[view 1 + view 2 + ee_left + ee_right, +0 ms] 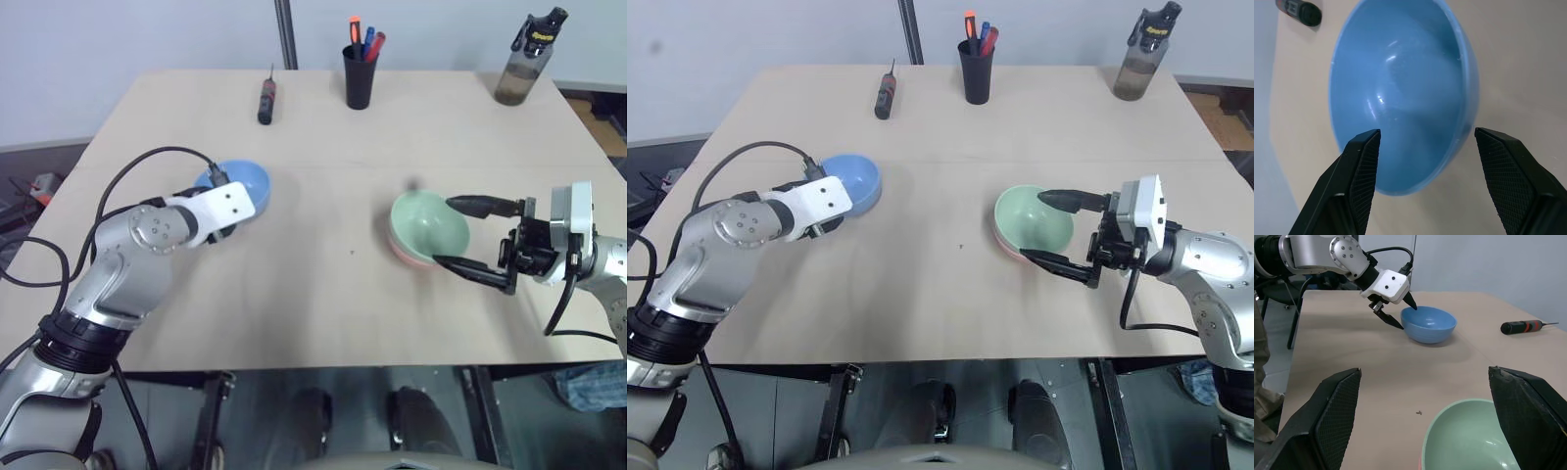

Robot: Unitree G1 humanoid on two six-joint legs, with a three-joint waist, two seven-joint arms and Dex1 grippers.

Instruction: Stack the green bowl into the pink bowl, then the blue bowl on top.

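I saw the green bowl (1033, 226) nested in the pink bowl (409, 257) on the tabletop (323, 294), my right pincer (1048, 228) spread around it. My left pincer (1400, 316) stood apart at the blue bowl's (238, 186) rim.

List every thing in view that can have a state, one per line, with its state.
green bowl: upright, nested in the pink bowl.
pink bowl: upright on the table, under the green one.
blue bowl: upright, empty, apart from the stack.
left gripper: open, fingers straddling the blue bowl's rim.
right gripper: open beside the green bowl.
pen cup: upright, holding pens.
bottle: upright, capped.
screwdriver: lying flat.
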